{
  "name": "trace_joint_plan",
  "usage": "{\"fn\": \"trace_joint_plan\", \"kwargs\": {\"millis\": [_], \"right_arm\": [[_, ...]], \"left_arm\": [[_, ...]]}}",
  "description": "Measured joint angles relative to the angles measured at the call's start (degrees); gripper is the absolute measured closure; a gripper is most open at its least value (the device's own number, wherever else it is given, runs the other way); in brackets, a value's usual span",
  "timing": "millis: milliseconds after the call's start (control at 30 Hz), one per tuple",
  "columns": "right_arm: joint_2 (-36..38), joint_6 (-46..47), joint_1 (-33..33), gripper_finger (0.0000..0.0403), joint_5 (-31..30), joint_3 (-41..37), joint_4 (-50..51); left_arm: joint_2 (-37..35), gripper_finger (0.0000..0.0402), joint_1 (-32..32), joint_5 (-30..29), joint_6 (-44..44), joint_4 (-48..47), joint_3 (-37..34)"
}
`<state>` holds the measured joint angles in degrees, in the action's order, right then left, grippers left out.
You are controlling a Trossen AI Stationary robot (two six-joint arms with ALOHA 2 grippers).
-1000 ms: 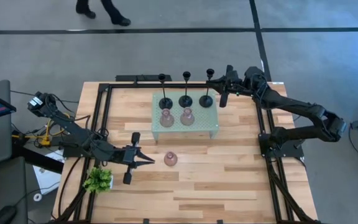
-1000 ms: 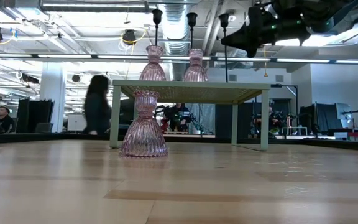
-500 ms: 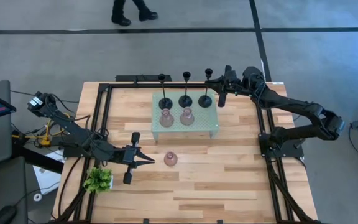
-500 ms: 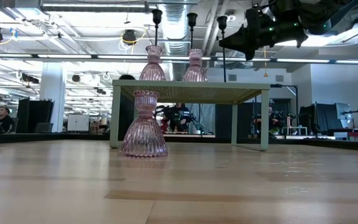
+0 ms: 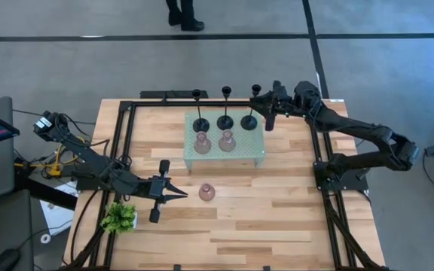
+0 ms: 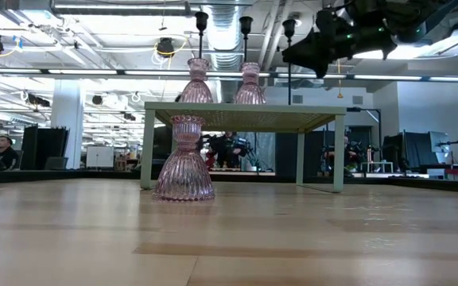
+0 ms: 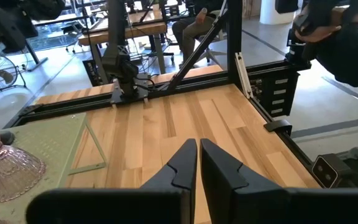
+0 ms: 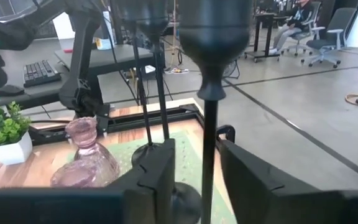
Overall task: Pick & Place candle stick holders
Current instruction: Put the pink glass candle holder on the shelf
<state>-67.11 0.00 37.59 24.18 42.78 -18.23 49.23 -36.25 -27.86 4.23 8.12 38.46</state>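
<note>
Three black candle stick holders point(image 5: 225, 120) with thin stems stand by their round bases on the pale green stand point(image 5: 256, 154). Two pink glass holders point(image 5: 227, 141) stand beside them. A third pink holder point(image 5: 206, 192) stands on the table in front of the stand and also shows in the low view point(image 6: 184, 161). My right gripper point(image 5: 265, 105) is open at the right-hand black holder point(image 5: 249, 121). Its fingers are on either side of the upper stem point(image 8: 208, 149). My left gripper point(image 5: 181, 194) is shut and empty, just left of the pink holder on the table. My right gripper comes level from the table's right side, with one finger point(image 8: 157, 171) on each side of the right-hand black holder's stem point(image 8: 208, 134), below its cup. I cannot tell whether either finger touches the stem. The holder stands upright on the stand.
A small green plant in a white pot point(image 5: 119, 218) stands at the table's near left corner. Black frame rails point(image 5: 119, 143) run along the left, far and right edges. A person point(image 5: 184, 13) walks on the floor beyond the far edge.
My right gripper has opened a little at the right-hand black holder's stem. The person beyond the far edge has walked toward the right.
</note>
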Motion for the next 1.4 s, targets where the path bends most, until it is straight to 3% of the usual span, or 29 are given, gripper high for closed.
{"fn": "trace_joint_plan", "kwargs": {"millis": [233, 433, 667, 800, 933, 1133, 1400], "right_arm": [[11.09, -3.84, 1.83, 0.023, -0.17, 0.07, 14.31], [23.13, -1.45, 0.83, 0.0232, -0.11, 0.11, 30.69], [29.33, 1.13, -11.32, 0.0265, -0.09, 0.11, 44.75], [29.31, 5.97, -22.11, 0.0287, -2.24, -2.95, 41.32], [28.49, 10.87, -33.91, 0.0305, -10.56, -9.71, 32.85], [25.41, 16.9, -50.97, 0.0323, -31.3, -20.15, 14.48], [11.13, 22.9, -68.54, 0.0332, -55.91, -24.76, -5.04]], "left_arm": [[0.0, 0.0381, -0.02, 0.0, 0.0, -0.13, 0.0], [0.0, 0.0381, -0.02, 0.0, 0.02, -0.79, 0.02], [0.0, 0.0381, 0.0, 0.02, 0.0, -8.52, 0.02], [0.0, 0.0381, -0.02, 0.02, -0.15, -10.16, 0.02], [0.0, 0.0381, -0.16, 0.02, -0.19, -10.2, 0.02], [-0.05, 0.0381, -1.9, 0.05, -0.2, -10.23, 0.02], [-0.11, 0.0381, -5.93, 0.07, -0.63, -10.23, 0.02]]}}
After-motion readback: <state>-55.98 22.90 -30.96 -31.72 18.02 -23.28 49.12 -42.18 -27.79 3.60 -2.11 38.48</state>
